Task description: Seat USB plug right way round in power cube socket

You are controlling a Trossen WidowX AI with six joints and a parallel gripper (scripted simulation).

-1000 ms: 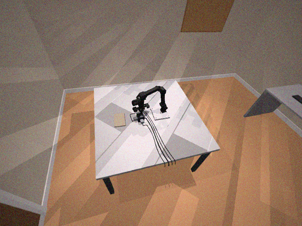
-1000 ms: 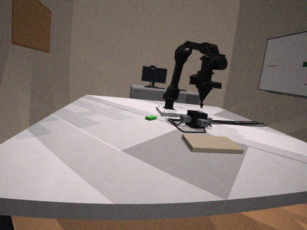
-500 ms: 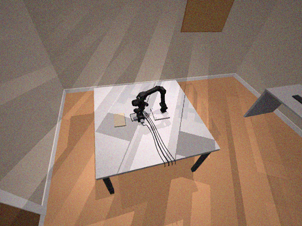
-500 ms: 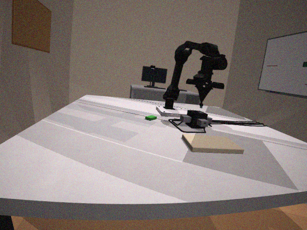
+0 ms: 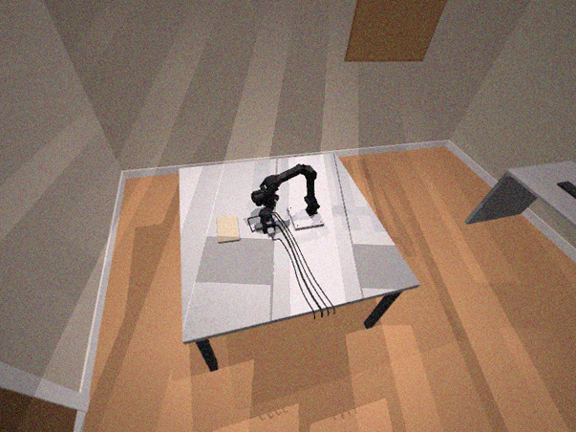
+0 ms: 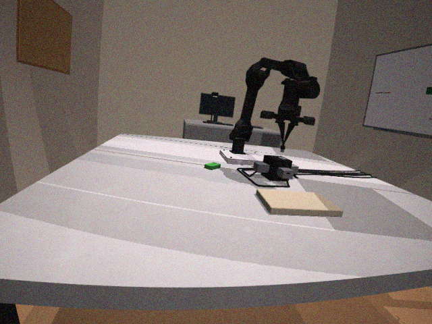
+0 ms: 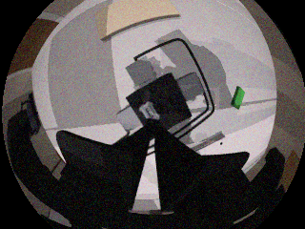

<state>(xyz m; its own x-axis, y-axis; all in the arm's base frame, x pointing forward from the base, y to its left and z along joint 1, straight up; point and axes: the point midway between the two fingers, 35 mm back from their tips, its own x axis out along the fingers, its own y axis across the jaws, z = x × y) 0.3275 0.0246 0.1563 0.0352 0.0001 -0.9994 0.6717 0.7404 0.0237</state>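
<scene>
On white table [image 5: 230,304] [image 6: 139,226] [image 7: 81,91], above and apart from black cube [image 5: 267,224] [image 6: 277,160] [image 7: 167,97]: empty claw [image 5: 267,208] [image 6: 283,144] [image 7: 152,129]. Hangs high, likely for room to turn before reaching down to plug.
</scene>
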